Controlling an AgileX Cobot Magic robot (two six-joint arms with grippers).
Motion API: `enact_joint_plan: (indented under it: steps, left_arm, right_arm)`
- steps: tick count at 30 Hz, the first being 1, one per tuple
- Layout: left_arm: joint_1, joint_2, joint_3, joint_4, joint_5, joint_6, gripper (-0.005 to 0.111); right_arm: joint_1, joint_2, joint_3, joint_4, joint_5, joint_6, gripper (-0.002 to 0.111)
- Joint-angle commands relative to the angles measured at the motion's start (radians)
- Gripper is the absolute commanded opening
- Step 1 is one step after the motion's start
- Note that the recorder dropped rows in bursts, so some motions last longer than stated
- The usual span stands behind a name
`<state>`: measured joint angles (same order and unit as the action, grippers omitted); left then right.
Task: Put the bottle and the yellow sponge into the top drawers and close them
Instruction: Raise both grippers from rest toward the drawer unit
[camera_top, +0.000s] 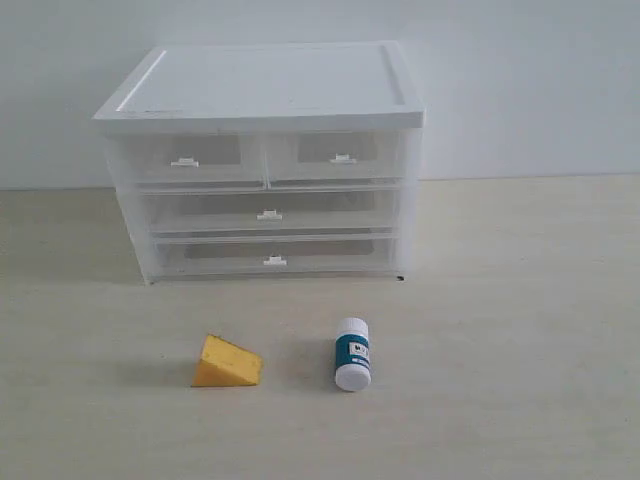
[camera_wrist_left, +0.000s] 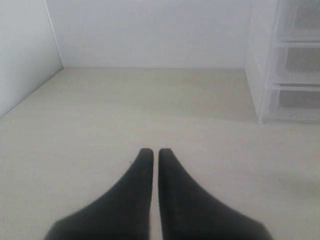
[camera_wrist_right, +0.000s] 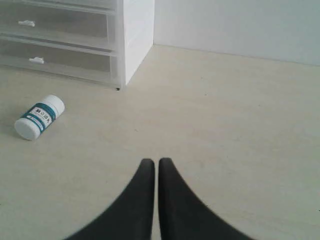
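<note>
Two top drawers (camera_top: 200, 152) shut, bottle (camera_top: 352, 353), yellow sponge (camera_top: 226, 363) outside, left tool (camera_wrist_left: 151, 152), right tool (camera_wrist_right: 152, 162) clenched.

Tabletop (camera_top: 520, 330) free before cabinet (camera_top: 260, 90); yellow sponge (camera_top: 226, 362), bottle (camera_top: 352, 354) apart; top drawers (camera_top: 200, 152) shut.

White bottle (camera_top: 352, 353) with teal band; yellow-orange sponge (camera_top: 227, 363); white cabinet (camera_top: 262, 160).
</note>
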<state>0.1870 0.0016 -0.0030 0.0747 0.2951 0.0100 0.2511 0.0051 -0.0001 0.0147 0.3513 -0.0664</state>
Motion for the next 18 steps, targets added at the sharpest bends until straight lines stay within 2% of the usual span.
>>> enact_joint_plan:
  steps: [1, 5, 7, 9, 11, 12, 15, 16, 17, 18]
  left_arm:
    - [0.001, -0.002, 0.003, 0.015, -0.004, 0.025, 0.004]
    - [0.001, -0.002, 0.003, 0.048, -0.017, 0.081, 0.004]
    - [0.001, -0.002, 0.003, 0.071, -0.08, 0.101, 0.004]
    - [0.001, -0.002, 0.003, 0.029, -0.15, 0.059, 0.004]
    - [0.001, -0.002, 0.003, -0.083, -0.236, -0.022, 0.004]
    - [0.001, -0.002, 0.003, -0.171, -0.308, -0.095, 0.004]
    - [0.001, -0.002, 0.003, -0.176, -0.511, -0.155, 0.004]
    - [0.001, -0.002, 0.003, -0.176, -0.626, -0.211, 0.004]
    - [0.001, -0.002, 0.003, -0.172, -0.673, -0.238, 0.004]
    - [0.001, -0.002, 0.003, -0.162, -0.804, -0.333, 0.004]
  right_arm:
    - [-0.003, -0.005, 0.0, 0.001, -0.01, -0.006, 0.0]
    - [-0.003, -0.005, 0.0, -0.028, -0.01, -0.025, 0.0]
    - [-0.003, -0.005, 0.0, -0.05, -0.01, -0.041, 0.0]
    - [-0.003, -0.005, 0.0, -0.048, -0.01, -0.041, 0.0]
    - [-0.003, -0.005, 0.0, -0.048, -0.016, -0.041, 0.0]
    - [-0.001, -0.005, 0.0, -0.056, -0.061, -0.041, 0.0]
    - [-0.001, -0.005, 0.0, -0.056, -0.221, -0.061, 0.0]
    - [-0.001, -0.005, 0.0, -0.056, -0.351, -0.061, 0.0]
    - [-0.001, -0.005, 0.0, -0.056, -0.409, -0.061, 0.0]
    - [-0.001, -0.005, 0.0, -0.054, -0.582, -0.052, 0.0]
